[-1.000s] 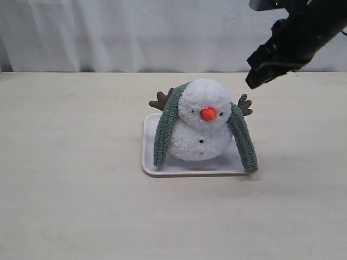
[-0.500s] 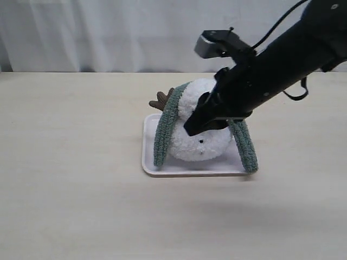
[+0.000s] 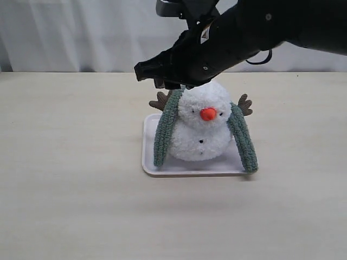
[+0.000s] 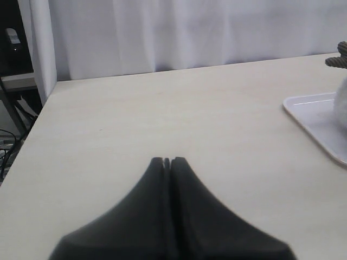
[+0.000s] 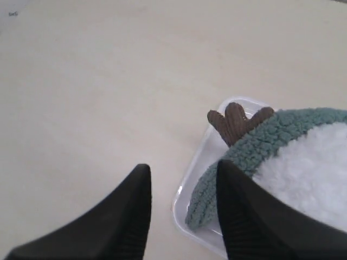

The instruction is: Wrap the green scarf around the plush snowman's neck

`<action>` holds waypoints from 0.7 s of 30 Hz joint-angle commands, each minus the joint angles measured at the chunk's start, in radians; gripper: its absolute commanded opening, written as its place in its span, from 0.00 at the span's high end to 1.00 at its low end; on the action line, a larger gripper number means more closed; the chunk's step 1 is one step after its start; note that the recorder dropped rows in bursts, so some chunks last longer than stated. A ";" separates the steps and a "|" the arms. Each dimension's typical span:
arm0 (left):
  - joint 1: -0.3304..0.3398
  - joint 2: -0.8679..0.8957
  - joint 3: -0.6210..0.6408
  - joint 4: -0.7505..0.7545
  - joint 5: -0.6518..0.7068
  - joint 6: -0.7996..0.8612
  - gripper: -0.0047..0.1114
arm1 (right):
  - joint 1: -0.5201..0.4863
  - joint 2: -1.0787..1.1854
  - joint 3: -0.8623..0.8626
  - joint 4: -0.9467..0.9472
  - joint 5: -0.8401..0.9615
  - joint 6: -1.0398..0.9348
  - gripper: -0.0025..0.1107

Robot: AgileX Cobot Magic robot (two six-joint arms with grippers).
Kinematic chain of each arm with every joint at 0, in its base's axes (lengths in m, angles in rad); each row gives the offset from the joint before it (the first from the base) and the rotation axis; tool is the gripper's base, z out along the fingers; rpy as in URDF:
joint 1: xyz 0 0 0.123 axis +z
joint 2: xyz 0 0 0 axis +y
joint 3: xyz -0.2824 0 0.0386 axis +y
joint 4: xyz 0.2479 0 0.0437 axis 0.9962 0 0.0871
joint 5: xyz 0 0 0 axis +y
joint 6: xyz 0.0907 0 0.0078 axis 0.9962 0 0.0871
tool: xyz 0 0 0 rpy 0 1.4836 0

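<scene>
I'm looking across a pale table [image 3: 65, 189] with a white curtain [image 3: 81, 32] hanging behind it. The snowman [image 3: 198, 135] is sitting upright on a white tray [image 3: 147, 162] near the middle. The scarf [image 3: 164, 132] is hanging down both of its sides, with both ends reaching the tray.

The right arm is covering the top of the head, so I'm not seeing how the scarf is crossing behind. It is probably lying over the back of the neck, though I cannot tell from here. The right gripper [image 3: 154, 76] is hovering above the snowman's brown twig arm [image 3: 160, 101]. Its jaws are standing apart and gripping nothing. In its wrist view one finger [image 5: 238, 216] is hiding part of the scarf strip and the tray edge.

The left gripper [image 4: 168, 160] is hovering high over bare table well away from the tray, jaws pressed together on nothing. Its camera is catching only a tray corner and a sliver of white fluff at the frame edge.
</scene>
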 commanded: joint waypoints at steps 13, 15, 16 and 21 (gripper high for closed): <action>-0.001 -0.003 0.003 0.000 -0.006 0.001 0.96 | -0.006 0.232 -0.220 -0.260 0.161 0.275 0.64; -0.001 -0.003 0.003 0.000 -0.006 0.001 0.96 | -0.006 0.243 -0.220 -0.260 0.128 0.275 0.64; -0.001 -0.003 0.003 -0.003 -0.006 0.001 0.96 | -0.006 0.244 -0.220 -0.260 0.106 0.275 0.64; -0.001 -0.003 0.003 -0.003 -0.006 0.001 0.96 | -0.006 0.261 -0.220 -0.267 0.061 0.275 0.64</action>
